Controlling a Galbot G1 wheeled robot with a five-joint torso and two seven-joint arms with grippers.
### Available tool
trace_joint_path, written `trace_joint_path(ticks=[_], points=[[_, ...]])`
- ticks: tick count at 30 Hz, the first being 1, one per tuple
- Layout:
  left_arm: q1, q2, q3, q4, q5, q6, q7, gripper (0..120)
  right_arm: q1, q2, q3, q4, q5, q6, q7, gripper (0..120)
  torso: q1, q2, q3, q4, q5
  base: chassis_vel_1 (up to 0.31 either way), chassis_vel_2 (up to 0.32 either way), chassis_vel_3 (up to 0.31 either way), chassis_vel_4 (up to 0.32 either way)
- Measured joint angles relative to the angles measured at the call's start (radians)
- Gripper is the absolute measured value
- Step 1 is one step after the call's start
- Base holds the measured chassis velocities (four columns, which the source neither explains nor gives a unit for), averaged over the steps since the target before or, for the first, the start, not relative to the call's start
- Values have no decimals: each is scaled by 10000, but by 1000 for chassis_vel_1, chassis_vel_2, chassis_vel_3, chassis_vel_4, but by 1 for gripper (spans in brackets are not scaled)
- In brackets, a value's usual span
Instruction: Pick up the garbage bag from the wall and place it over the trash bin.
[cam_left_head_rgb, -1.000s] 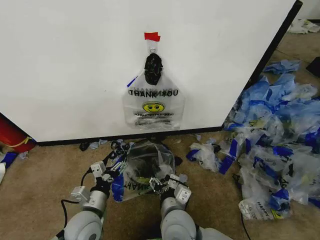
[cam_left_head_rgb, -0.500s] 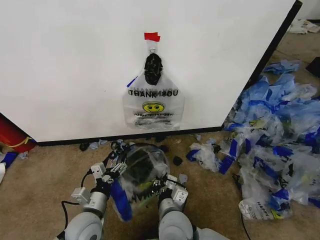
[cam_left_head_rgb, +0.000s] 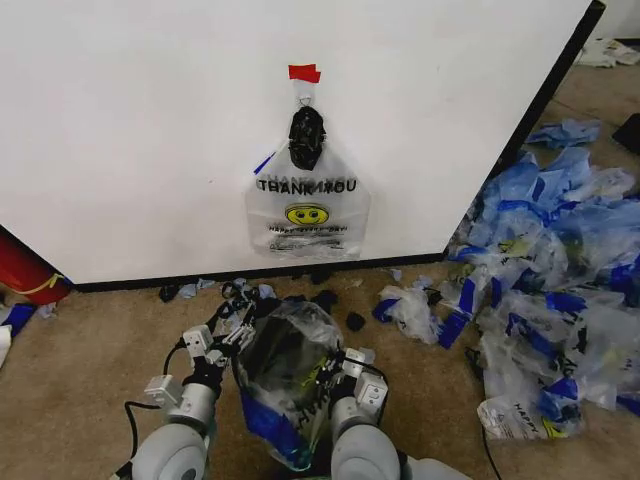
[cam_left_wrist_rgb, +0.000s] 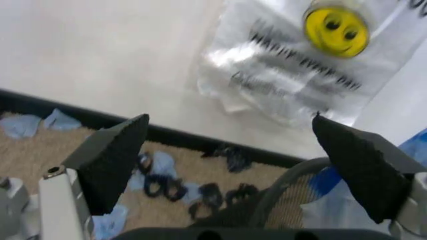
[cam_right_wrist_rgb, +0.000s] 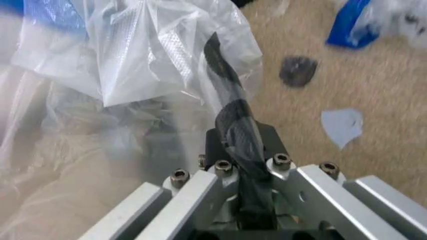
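Right claw (cam_right_wrist_rgb: 235, 150) pinches the garbage bag (cam_right_wrist_rgb: 153, 60); left claw (cam_left_wrist_rgb: 240, 165) gapes.

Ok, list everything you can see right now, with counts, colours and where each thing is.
wall: one, white, black lower strip, ahead.
hanging bag: one, clear, smiley print, on the wall.
knot lump: one, black, above the hanging bag.
garbage bag: one, clear with blue, between the grippers.
trash bin: one, black mesh, on the floor.
bag pile: many, clear and blue, floor at right.
left gripper: jaws open, by the bin.
right gripper: jaws shut on the garbage bag.
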Motion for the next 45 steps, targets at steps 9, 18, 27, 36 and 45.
trace_joint_path(ticks=[9,18,27,36,45], points=[[153,998,-110,-1567,-1547,361,225,97,239,-293,249,107,-155,-24,-15,0,0,0,0,2,3,0,0,0,0],[315,1953,233,-2367,-2765,554,824,96,376,-586,397,387,-192,-24,-223,0,0,0,0,2,3,0,0,0,0],[182,2231,487,-1881,-2810,538,1278,94,88,-1191,467,1185,-222,-65,-411,0,0,0,0,-1,0,0,0,0,0],[274,2490,427,-1877,-2810,500,1259,94,61,-1519,477,1573,-284,-70,-552,0,0,0,-1,0,1,0,0,0,0],[379,2709,295,-2034,-2777,446,1237,94,222,-1880,414,1429,-587,-92,-637,0,0,0,-1,0,2,0,0,0,0]])
